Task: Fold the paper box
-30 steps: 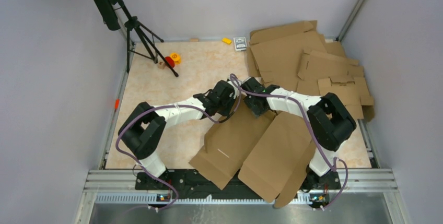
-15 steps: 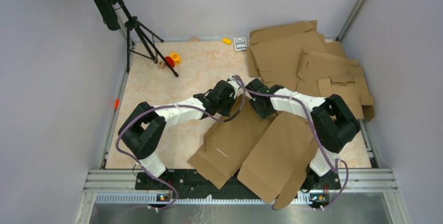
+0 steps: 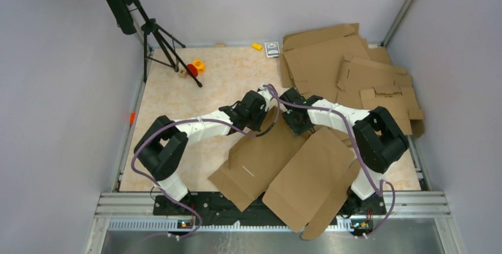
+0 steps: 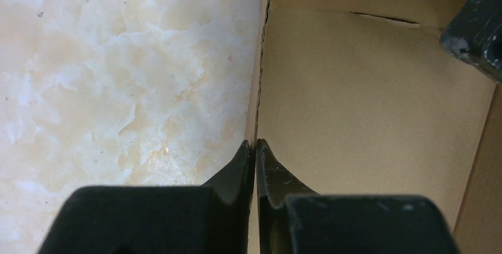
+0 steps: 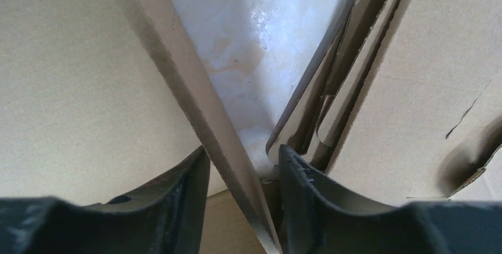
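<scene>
The paper box (image 3: 296,171) is a big flat brown cardboard piece lying across the near middle of the table, its near corners hanging over the front rail. My left gripper (image 3: 261,118) is at its far left edge. In the left wrist view the gripper (image 4: 255,143) is shut on that thin edge of the box (image 4: 367,88). My right gripper (image 3: 296,125) is at the box's far edge, just right of the left one. In the right wrist view it (image 5: 243,153) is open, with a raised edge of the box (image 5: 71,76) passing loosely between the fingers.
A pile of other brown cardboard blanks (image 3: 349,70) fills the back right corner, close beside the right gripper (image 5: 402,88). A black tripod (image 3: 154,35) stands at the back left, with small toys (image 3: 195,66) near it. A yellow block (image 3: 256,46) and a small card box (image 3: 272,49) lie at the back.
The paper box has slid toward the near left, further over the front rail. Both grippers stay at its far edge, and the right one has shifted slightly.
</scene>
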Available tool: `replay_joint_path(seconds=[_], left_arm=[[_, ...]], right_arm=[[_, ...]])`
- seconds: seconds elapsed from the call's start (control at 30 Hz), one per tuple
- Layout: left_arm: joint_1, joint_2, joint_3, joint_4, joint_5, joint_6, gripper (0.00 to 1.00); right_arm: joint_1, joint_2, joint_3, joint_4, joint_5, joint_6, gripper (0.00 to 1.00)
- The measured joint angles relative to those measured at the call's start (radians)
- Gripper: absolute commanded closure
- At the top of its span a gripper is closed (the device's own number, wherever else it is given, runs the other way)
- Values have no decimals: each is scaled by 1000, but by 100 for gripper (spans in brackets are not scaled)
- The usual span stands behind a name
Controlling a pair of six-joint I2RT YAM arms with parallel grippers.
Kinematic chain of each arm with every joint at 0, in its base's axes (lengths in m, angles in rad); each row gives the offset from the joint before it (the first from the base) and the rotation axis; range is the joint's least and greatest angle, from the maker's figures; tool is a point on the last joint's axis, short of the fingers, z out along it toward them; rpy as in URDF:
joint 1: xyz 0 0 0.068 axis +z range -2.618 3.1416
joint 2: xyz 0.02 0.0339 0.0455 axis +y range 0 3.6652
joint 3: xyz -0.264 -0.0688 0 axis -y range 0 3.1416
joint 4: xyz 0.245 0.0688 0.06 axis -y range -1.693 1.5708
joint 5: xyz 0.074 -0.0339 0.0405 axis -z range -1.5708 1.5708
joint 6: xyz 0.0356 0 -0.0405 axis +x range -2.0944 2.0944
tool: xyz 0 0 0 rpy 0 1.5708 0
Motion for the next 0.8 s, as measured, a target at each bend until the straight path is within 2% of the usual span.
replay_joint_path(seconds=[0.07,0.23,0.8], left_arm=[[0,0,0,0,0,0,95],[0,0,0,0,0,0,95],[0,0,0,3,8,-1,94]], right_arm=[[0,0,0,5,-6,6,44],[-8,0,6,37,-52,3,43],[-22,86,63,304,-129,-78,47]])
